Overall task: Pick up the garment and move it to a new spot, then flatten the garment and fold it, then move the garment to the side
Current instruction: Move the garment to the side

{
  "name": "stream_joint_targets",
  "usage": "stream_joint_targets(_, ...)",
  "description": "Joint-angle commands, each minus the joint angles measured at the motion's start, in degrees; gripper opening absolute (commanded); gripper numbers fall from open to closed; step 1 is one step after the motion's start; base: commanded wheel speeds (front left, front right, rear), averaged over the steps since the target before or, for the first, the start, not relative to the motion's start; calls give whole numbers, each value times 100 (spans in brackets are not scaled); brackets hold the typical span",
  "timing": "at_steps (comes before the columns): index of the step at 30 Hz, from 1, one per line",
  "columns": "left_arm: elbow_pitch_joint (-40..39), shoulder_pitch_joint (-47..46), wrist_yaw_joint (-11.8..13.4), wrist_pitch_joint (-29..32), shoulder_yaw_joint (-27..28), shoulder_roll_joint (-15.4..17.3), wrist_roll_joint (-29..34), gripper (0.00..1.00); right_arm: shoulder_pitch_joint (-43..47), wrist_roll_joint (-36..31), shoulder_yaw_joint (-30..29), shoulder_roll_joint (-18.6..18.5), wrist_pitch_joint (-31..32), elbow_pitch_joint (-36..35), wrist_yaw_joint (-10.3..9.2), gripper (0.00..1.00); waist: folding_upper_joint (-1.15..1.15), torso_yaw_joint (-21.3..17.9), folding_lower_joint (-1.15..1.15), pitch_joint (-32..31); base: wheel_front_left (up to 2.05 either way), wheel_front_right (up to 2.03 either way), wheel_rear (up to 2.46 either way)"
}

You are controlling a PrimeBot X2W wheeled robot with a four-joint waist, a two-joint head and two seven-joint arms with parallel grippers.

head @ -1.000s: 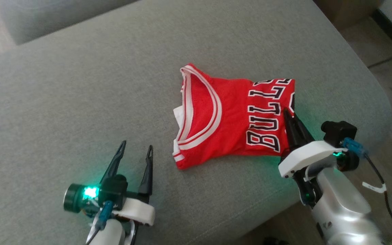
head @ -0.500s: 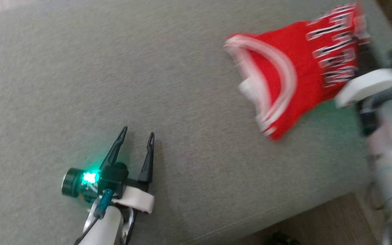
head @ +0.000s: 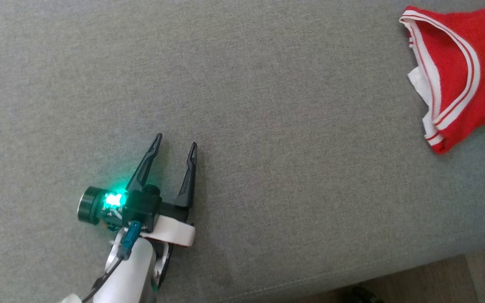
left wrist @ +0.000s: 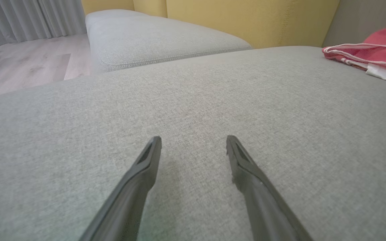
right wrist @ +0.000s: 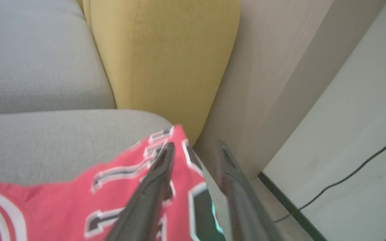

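Observation:
The garment [head: 457, 84] is a red jersey with white trim, lying folded on the grey sofa seat [head: 267, 105] at the head view's upper right edge. My left gripper [head: 176, 140] stands open over bare cushion at the lower left, far from the jersey. In the left wrist view its fingers [left wrist: 194, 138] are spread just above the fabric, with the jersey [left wrist: 377, 50] far off to the right. My right gripper [right wrist: 195, 144] is open; its left finger hangs over the jersey's lettered edge [right wrist: 62, 201] and that edge still lies between the fingers.
A yellow backrest [right wrist: 166, 60] rises behind the seat, with a second grey cushion [left wrist: 152, 36] beyond. The seat's right end drops to a pale wall panel [right wrist: 273, 83] and floor with a dark cable [right wrist: 347, 174]. Wooden floor [left wrist: 22, 67] lies at the left.
The head camera has swung, so the jersey now sits at the picture's upper right. My right gripper was shut at the jersey's lettered edge and its fingers have parted. The left gripper stays open.

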Motion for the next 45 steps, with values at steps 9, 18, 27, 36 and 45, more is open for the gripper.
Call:
stream_joint_targets(9, 61, 65, 174, 20, 322, 158, -85, 100, 134, 143, 488, 775, -38, -1343, -3, 100, 0, 80, -1, -315, 0, 0, 0)
stream_joint_targets(18, 48, 328, 273, 20, 473, 56, -215, 100, 1323, 1106, 1928, 1376, -38, -2022, -3, 100, 0, 378, -1, -837, 0, 0, 0)
stream_joint_targets(27, 62, 647, 321, 20, 751, 12, -277, 100, 2512, 1633, 2435, 1647, -38, -2283, -3, 100, 0, 701, -1, -1256, 0, 0, 0)
stream_joint_targets(36, 66, 904, 353, 20, 971, -27, -292, 100, 3223, 1998, 2905, 1707, -38, -2379, -3, 100, 0, 892, -1, -1643, 0, 0, 0)
stream_joint_targets(45, 82, 1174, 358, 20, 1171, -50, -296, 100, 3593, 2338, 3336, 1709, -38, -2560, -3, 100, 0, 960, -1, -2004, 0, 0, 0)
